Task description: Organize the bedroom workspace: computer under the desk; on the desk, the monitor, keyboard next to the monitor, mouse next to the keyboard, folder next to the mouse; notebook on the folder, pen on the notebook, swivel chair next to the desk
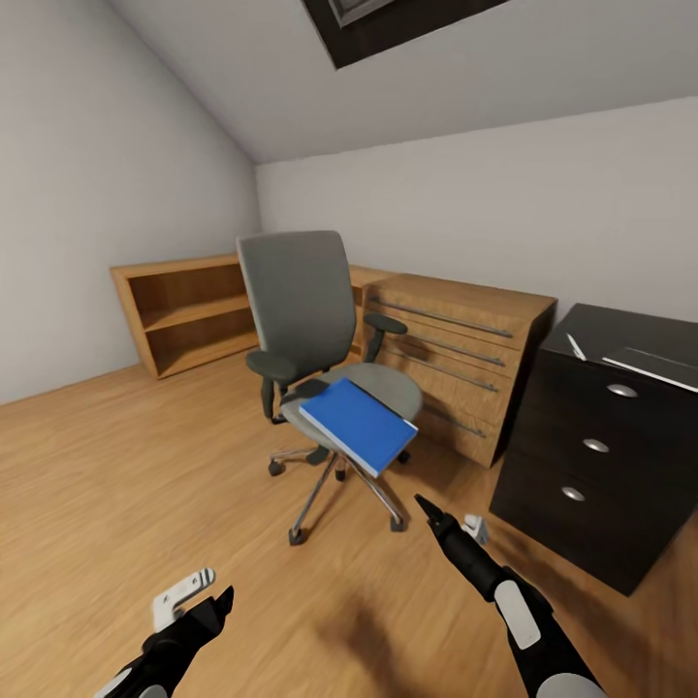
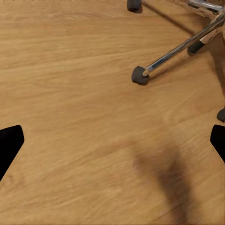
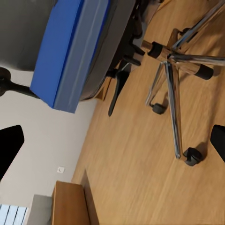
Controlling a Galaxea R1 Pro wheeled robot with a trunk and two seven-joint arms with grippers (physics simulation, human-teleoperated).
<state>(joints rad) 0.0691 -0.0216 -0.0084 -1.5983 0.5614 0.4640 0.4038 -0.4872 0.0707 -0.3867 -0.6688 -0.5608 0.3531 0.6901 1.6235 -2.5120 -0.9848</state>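
Sloped grey walls, a dark-framed skylight (image 1: 388,24) and a light wood floor (image 1: 107,485) mark the attic bedroom on my head view. Low light-wood open shelving (image 1: 189,312) and a light-wood drawer chest (image 1: 465,354) line the far wall.

Grey-seated swivel chair with black armrests and chrome star base (image 1: 310,320) stands on the floor in front of the chest, apart from the desk. Flat bright blue folder (image 1: 357,424) lies on its seat, one corner overhanging the seat's front edge. My right wrist view sees the same folder (image 3: 70,47) edge-on, above the chrome base.

Black-topped desk with a dark three-drawer unit and round silver knobs (image 1: 591,456) sits at the right. On its top, near the front edge, lies a thin white pen (image 1: 576,346); beside it, toward the right, a flat dark pad with a pale edge (image 1: 651,366), probably the notebook, cut off by the frame.

Left gripper (image 1: 215,606) hovers low over bare floor, fingers spread wide, holding nothing. Right gripper (image 1: 427,508) is extended toward the chair base, short of the folder; its wrist view shows the fingertips wide apart, empty.
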